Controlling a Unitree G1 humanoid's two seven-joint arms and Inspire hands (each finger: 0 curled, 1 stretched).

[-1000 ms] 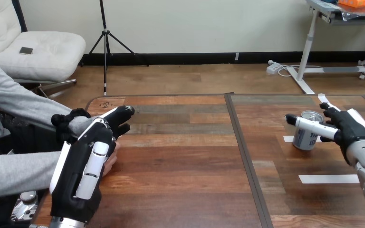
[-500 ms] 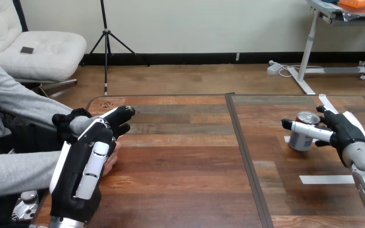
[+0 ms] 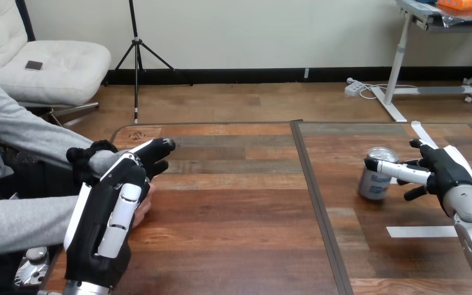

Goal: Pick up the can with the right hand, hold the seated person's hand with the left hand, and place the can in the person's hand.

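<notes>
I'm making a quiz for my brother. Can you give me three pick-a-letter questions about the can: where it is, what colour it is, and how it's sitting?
1. Where on the table is the can? A left end; B middle; C right part.
2. What colour is the can? A red; B silver and blue; C green.
3. How is the can? A standing on its base; B lying on its side; C crushed flat.

Answers: C, it is by the right hand. B, its body is silver with blue print. A, its top faces up.
</notes>
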